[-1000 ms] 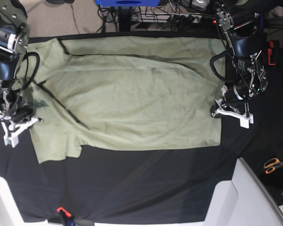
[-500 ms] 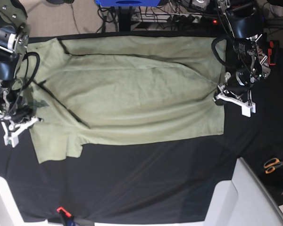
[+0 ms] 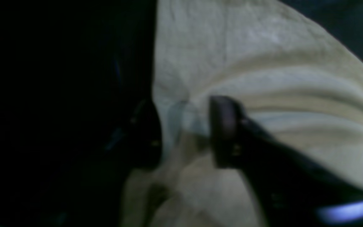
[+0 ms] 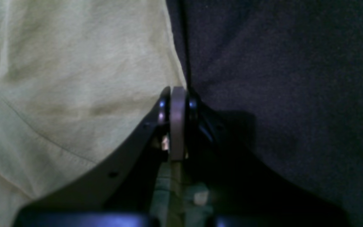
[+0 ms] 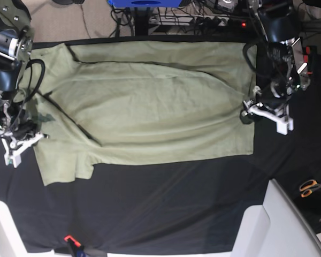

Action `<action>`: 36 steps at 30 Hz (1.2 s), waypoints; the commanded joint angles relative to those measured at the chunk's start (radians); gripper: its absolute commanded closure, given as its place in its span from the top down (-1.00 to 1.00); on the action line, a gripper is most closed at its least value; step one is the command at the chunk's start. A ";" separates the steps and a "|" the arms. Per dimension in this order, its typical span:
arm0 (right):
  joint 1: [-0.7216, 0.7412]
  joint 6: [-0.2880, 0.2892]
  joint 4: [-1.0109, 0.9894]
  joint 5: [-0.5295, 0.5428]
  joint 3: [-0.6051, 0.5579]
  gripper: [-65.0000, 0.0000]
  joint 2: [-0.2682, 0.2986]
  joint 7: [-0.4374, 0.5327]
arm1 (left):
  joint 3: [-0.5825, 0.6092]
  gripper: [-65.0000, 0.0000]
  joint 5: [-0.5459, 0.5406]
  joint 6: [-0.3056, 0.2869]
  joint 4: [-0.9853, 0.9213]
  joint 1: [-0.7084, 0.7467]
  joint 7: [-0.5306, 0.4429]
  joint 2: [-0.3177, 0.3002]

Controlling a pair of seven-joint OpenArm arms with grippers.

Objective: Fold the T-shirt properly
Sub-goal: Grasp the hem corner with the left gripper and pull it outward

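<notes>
At the left edge of the base view, the right pincer sits at the sleeve end of the T-shirt, its white fingers low on the bench. In the right wrist view that pincer has its dark, smooth jaws pressed together on a thin edge of the cloth, with soft pale green cotton and a curved stitched seam to one side and the matte black bench cover to the other. The T-shirt lies spread flat across the upper half of the bench, a broad sage-green rectangle with long shallow creases and one sleeve folded toward the lower left corner.

Further right, the left pincer is at the hem edge of the shirt. In the blurred left wrist view its two dark rounded fingers stand a little apart, and a ridge of cloth is bunched between them, the fabric fanning out in soft folds; whether they truly grip it I cannot tell. Orange-handled scissors lie at the far right.

Against the frame half a second ago, the left pincer has shifted slightly toward the right and downward, and the hem edge near it has stayed about where it was; the right pincer has stayed where it was.
</notes>
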 commanded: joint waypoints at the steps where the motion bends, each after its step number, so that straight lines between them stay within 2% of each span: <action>1: 0.004 0.015 0.002 -0.004 -0.006 -1.00 -0.002 -0.042 | -0.024 0.37 0.020 0.018 0.028 0.011 0.014 -0.014; 2: 0.004 0.015 0.002 -0.004 -0.006 -1.00 -0.002 -0.042 | -0.050 0.50 0.023 0.018 0.049 0.014 0.025 -0.014; 4: 0.004 0.015 0.002 -0.004 -0.006 -1.00 -0.002 -0.042 | -0.102 0.60 0.028 0.018 0.065 0.001 0.060 -0.014; 8: 0.004 0.015 0.002 -0.004 -0.006 -1.00 -0.002 -0.042 | -0.122 0.59 0.049 0.018 0.031 -0.088 0.086 -0.025; 20: 0.004 0.015 0.002 -0.004 -0.008 -1.00 -0.002 -0.042 | -0.121 0.59 0.197 0.014 -0.238 -0.342 0.074 -0.023; 23: 0.004 0.015 0.002 -0.004 -0.008 -1.00 -0.002 -0.042 | -0.107 0.59 0.215 0.014 -0.277 -0.371 0.031 -0.020; 29: 0.004 0.015 0.002 -0.004 -0.008 -1.00 -0.002 -0.042 | 0.047 0.59 0.204 0.014 -0.391 -0.399 -0.066 -0.020; 33: 0.004 0.015 0.002 -0.004 -0.008 -1.00 -0.002 -0.042 | 0.048 0.59 0.204 0.014 -0.494 -0.425 -0.119 -0.005; 36: 0.004 0.015 0.002 -0.004 -0.008 -1.00 -0.002 -0.042 | 0.047 0.58 0.204 0.014 -0.515 -0.430 -0.124 0.000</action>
